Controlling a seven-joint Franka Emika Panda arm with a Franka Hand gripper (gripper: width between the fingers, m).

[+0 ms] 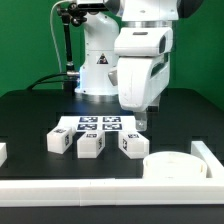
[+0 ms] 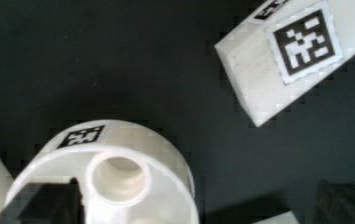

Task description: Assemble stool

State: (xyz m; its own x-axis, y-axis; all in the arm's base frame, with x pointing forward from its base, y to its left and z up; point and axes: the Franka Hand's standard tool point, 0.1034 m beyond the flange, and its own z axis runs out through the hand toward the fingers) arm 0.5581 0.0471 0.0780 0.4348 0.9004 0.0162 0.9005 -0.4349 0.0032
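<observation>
Now the gripper (image 1: 143, 121) hangs wide open, holding nothing, just above one stool leg (image 1: 131, 145); two more legs (image 1: 91, 146) lie beside it. The round seat (image 1: 172, 165) rests apart, at the exterior view's right.

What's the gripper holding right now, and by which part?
Nothing. The gripper is open, its fingers spread above a small blocky white plastic stool leg with a black-and-white tag, not closed on it.

Three white tagged legs (image 1: 91, 146) lie in a row near the round seat (image 1: 175, 165).
</observation>
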